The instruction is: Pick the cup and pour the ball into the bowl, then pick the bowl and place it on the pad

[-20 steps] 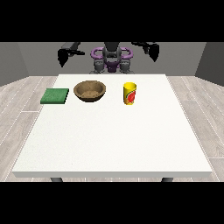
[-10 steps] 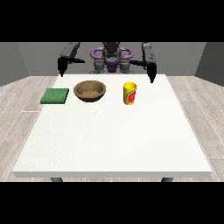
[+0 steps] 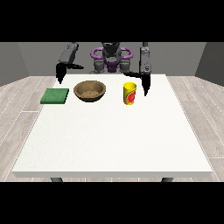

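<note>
Stretching toward the camera, the near part of the large white counter [image 3: 109, 144] carries nothing; the task's things all stand in a row along its far part. At the view's left lies the flat green square pad [image 3: 54, 96], square to the counter's edge. Just beside it, toward the middle, sits the round brown wooden bowl [image 3: 89, 91], upright, with no ball showing inside it. Further right, apart from the bowl, stands the yellow cup with a red mark on its side [image 3: 129, 93], upright on the counter; whether the ball lies inside it cannot be told from this angle.

Behind the row, the black hand at the view's right [image 3: 145, 85] hangs with its fingers pointing down, just beside the cup on its right and not touching it. They look straight and together rather than curled, and they hold nothing. The black hand at the view's left [image 3: 61, 72] hovers beyond the pad's far edge, well apart from the bowl, fingers likewise hanging down and holding nothing. Farthest back is the robot's grey and purple torso [image 3: 111, 59].

By my reading, the first step is in hand: the reach for the cup, with nothing yet grasped. The next move calls for bringing that hand sideways against the cup's wall and closing around it without tipping it before lifting.
</note>
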Motion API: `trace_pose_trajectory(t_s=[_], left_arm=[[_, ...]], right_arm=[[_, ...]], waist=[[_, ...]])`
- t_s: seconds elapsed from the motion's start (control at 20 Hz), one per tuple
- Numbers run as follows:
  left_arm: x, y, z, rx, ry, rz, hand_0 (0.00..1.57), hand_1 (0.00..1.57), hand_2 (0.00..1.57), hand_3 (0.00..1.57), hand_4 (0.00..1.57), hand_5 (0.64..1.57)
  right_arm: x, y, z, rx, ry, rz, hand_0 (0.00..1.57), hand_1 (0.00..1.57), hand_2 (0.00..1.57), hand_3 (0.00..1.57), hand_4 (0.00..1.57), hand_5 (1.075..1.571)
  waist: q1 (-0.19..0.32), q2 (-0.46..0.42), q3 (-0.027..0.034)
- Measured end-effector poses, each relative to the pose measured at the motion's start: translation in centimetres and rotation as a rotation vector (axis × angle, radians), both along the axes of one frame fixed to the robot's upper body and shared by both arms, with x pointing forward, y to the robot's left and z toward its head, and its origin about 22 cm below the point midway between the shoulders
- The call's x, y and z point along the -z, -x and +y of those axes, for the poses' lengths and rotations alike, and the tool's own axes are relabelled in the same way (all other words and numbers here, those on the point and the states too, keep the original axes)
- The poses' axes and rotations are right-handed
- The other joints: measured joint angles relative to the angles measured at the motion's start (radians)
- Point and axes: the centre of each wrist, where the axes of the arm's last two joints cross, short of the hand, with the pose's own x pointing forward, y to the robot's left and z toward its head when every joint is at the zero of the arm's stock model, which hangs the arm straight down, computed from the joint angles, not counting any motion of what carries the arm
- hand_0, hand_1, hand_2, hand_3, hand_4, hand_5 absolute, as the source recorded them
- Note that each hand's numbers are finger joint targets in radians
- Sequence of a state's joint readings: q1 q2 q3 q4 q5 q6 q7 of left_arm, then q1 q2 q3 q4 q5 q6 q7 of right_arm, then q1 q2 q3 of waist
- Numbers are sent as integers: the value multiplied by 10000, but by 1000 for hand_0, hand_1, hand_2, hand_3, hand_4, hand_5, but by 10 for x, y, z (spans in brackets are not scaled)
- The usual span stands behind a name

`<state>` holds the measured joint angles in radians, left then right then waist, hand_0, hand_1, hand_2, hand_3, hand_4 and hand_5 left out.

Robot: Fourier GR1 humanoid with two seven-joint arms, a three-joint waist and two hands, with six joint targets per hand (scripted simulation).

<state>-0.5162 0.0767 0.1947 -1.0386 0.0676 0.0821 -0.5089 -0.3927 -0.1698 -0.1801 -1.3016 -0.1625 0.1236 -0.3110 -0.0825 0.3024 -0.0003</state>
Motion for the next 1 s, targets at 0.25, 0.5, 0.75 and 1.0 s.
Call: trace_pose_trajectory(t_s=[0.25,0.5,0.75,1.0], left_arm=[[15,-8,10,-635,-78,-296,0,0,0,0,0,1332],[16,-20,15,-1108,-262,-366,0,0,0,0,0,1321],[13,-29,16,-1357,-429,-658,661,661,865,0,0,1427],[15,-21,26,-2765,-1512,-1280,1315,1315,1571,1571,1007,1545]], right_arm=[[-18,-4,-7,-412,96,-448,0,0,0,0,0,1570],[-33,-8,-19,-491,142,-599,0,0,0,0,0,1569],[-43,-8,-32,-578,382,-1047,0,0,0,0,0,1569],[-60,-11,-38,-780,519,-1469,0,0,143,410,0,1569]], waist=[[-519,480,-2],[-855,731,-2],[-1138,1235,5],[-1506,1480,188]])
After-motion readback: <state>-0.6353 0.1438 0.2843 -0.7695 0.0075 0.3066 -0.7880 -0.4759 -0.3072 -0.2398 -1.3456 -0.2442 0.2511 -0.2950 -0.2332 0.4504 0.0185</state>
